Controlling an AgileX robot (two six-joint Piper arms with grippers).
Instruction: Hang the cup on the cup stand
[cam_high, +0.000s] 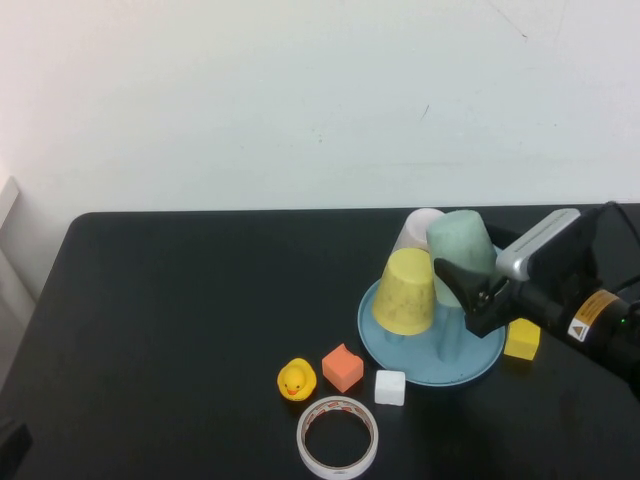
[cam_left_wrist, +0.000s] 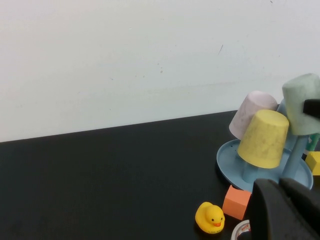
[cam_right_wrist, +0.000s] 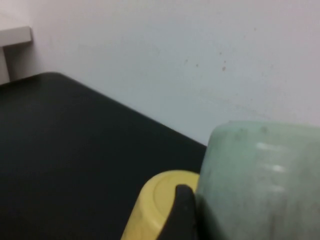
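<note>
The cup (cam_high: 462, 242), pale mint green, hangs upside down and tilted over the cup stand (cam_high: 450, 368), a light blue dish with upright pegs. My right gripper (cam_high: 468, 268) comes in from the right and is shut on the cup's side. One black finger (cam_right_wrist: 182, 210) lies against the cup (cam_right_wrist: 260, 180). In the left wrist view a blue peg rises to the rim of the cup (cam_left_wrist: 301, 100). A yellow cup (cam_high: 407, 292) and a pale pink cup (cam_high: 418, 225) sit upside down on other pegs. My left gripper (cam_left_wrist: 280, 186) is shut and empty, near the table's front, partly in the high view at its lower left corner.
In front of the stand lie a yellow rubber duck (cam_high: 296, 380), an orange cube (cam_high: 343, 367), a white cube (cam_high: 390, 387) and a tape roll (cam_high: 338, 437). A yellow cube (cam_high: 522, 340) sits under my right arm. A white wall stands behind the black table.
</note>
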